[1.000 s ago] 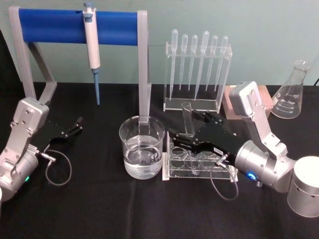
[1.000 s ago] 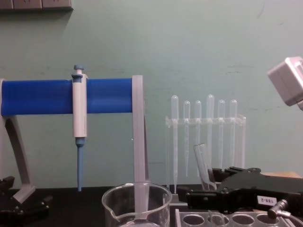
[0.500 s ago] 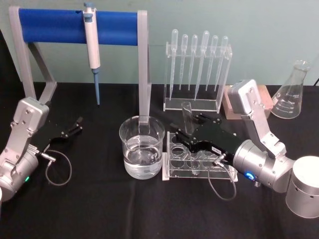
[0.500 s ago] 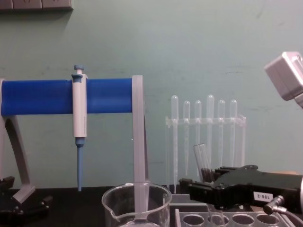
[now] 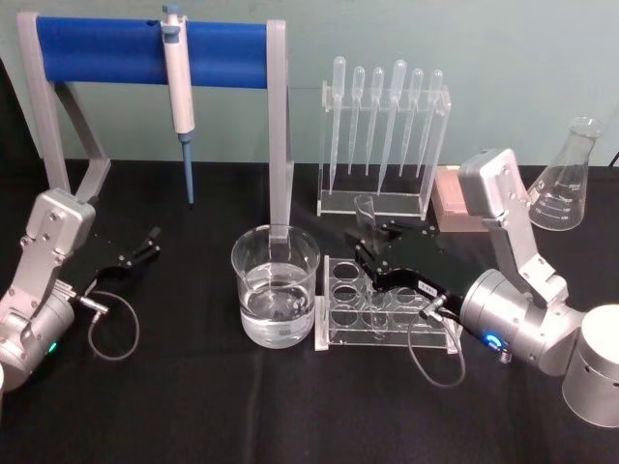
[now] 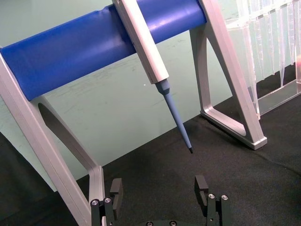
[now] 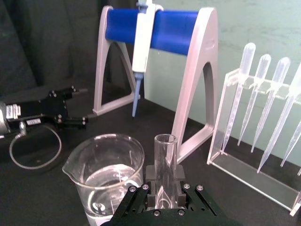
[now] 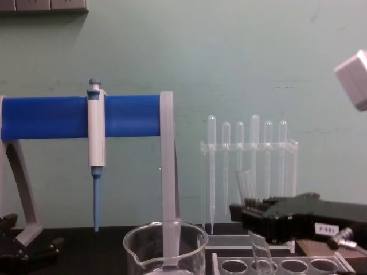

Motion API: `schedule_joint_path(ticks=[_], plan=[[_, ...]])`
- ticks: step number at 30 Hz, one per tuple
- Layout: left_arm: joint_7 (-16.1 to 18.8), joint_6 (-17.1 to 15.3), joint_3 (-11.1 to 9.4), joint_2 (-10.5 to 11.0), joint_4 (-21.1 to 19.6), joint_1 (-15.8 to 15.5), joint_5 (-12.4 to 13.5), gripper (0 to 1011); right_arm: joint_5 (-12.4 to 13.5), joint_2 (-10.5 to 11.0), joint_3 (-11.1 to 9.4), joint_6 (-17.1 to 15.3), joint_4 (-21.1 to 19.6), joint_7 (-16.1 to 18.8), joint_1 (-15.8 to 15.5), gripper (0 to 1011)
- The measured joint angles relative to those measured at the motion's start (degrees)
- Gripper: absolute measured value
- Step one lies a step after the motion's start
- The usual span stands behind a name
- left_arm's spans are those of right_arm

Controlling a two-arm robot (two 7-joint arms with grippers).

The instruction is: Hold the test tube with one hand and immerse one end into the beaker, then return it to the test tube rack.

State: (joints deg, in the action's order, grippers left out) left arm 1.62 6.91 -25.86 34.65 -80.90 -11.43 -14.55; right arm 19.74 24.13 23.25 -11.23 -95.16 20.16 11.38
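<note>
Since a second ago my right pincer [image 5: 371, 255] has risen, pinching the test tube [image 5: 365, 218] over the test tube rack [image 5: 338, 333]. Dipping into the beaker [image 5: 248, 280] and reracking remain. My left pincer [image 5: 145, 244] sits parked, spread.

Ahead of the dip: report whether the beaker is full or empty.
Partly full: the beaker holds clear liquid, its surface roughly halfway up the glass wall, well below the rim.

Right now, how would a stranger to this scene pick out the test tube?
By the blue-barred stand's right leg sits a half-full beaker, with a low holed rack beside it. Over that rack, the right arm's black jaws clamp the test tube: a clear, open-topped tube, thicker than the bulb-topped droppers hanging behind.
</note>
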Motion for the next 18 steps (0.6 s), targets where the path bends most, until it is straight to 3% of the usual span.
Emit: schedule_joint_path(ticks=[13,18], plan=[[0.0,0.0,0.0,0.0,0.0,0.0,0.0,1000,4.1,0.2,-5.5,1.4,-9.7,-1.8,-3.7,227],[0.0,0.0,0.0,0.0,0.0,0.0,0.0,1000,4.9,-0.2,-6.4,1.6,-10.8,-3.0,-4.1,226]])
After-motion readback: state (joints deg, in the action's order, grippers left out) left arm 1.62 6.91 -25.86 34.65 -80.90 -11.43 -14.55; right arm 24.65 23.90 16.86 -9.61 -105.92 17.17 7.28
